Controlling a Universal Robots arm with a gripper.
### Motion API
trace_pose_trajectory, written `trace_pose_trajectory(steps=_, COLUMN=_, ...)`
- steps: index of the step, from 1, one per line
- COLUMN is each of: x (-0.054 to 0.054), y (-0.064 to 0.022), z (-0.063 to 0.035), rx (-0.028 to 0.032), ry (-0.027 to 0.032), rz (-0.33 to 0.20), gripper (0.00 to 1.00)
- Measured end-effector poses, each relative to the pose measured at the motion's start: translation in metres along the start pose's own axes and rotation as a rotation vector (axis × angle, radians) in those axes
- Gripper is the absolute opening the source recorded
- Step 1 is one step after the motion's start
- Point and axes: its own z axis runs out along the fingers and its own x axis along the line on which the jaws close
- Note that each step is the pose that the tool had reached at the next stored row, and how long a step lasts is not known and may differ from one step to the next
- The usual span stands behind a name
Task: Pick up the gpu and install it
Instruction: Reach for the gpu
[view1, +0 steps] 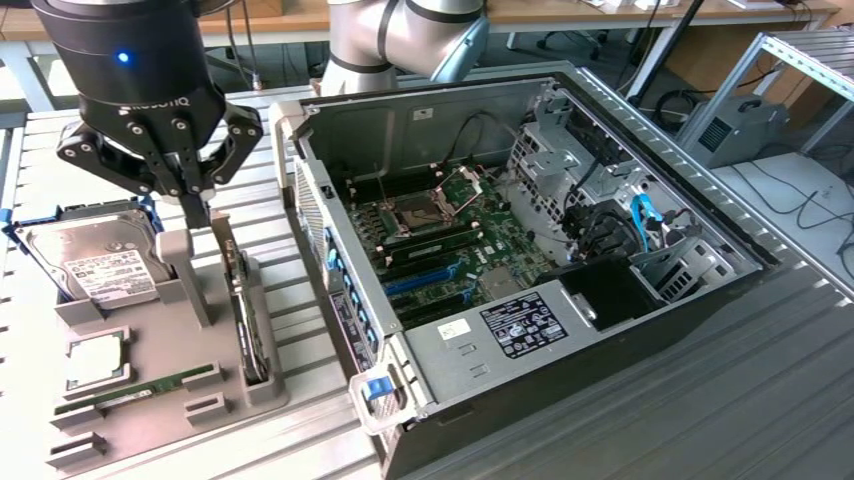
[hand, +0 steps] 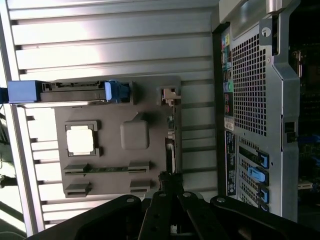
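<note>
The gpu (view1: 243, 300) is a thin black card standing edge-on in a slot of the grey holder tray (view1: 160, 405), near the tray's edge that faces the computer case (view1: 441, 345). My gripper (view1: 198, 215) hangs over the far end of the card with its fingers shut together, and I see nothing between them. In the wrist view the gripper (hand: 166, 181) has its tips right at one end of the gpu (hand: 171, 145). Whether they touch the card I cannot tell. The case lies open with its motherboard (view1: 454, 235) exposed.
On the holder tray (hand: 150, 100) also sit a silver hard drive (view1: 94, 262) in blue brackets, a square processor (view1: 96, 362) and a green memory stick (view1: 147, 385). Blue card slots (view1: 420, 280) show inside the case. Everything rests on a ribbed metal table (view1: 694, 400).
</note>
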Motion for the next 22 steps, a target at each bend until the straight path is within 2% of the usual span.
trace_pose_trajectory(steps=4, x=-0.0006, y=0.0001, z=0.0005, rx=0.0005, ry=-0.0001, rz=0.000, gripper=0.11)
trace_pose_trajectory(steps=21, x=-0.0017, y=0.0003, z=0.0024, rx=0.0102, ry=-0.0008, rz=0.000, gripper=0.11)
trace_pose_trajectory(steps=22, x=-0.0017, y=0.0003, z=0.0029, rx=0.0125, ry=-0.0009, rz=0.000, gripper=0.11)
